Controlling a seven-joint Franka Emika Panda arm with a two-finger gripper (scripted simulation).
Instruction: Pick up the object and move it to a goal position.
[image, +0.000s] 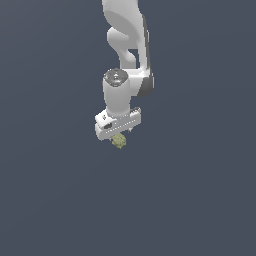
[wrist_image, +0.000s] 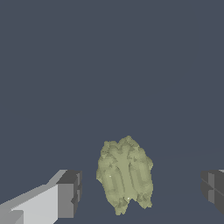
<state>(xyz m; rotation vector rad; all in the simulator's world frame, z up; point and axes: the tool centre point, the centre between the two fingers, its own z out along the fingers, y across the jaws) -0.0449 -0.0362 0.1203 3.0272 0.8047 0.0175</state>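
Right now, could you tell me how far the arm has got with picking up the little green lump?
Done: the gripper is lined up over the olive-green object, which sits between its fingers. In hand: the grasp itself; the wrist view shows a gap on each side of the object, so the jaws are open and not touching it. Left: closing, lifting and carrying it to the goal; no goal marker is visible in either view.

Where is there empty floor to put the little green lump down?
Nearly everywhere. The plain dark grey surface is bare on both sides of the white robot arm and all along the exterior view's lower half. The only crowded spot is under the open white gripper, where the bumpy olive-green lump sits between its fingers, untouched.
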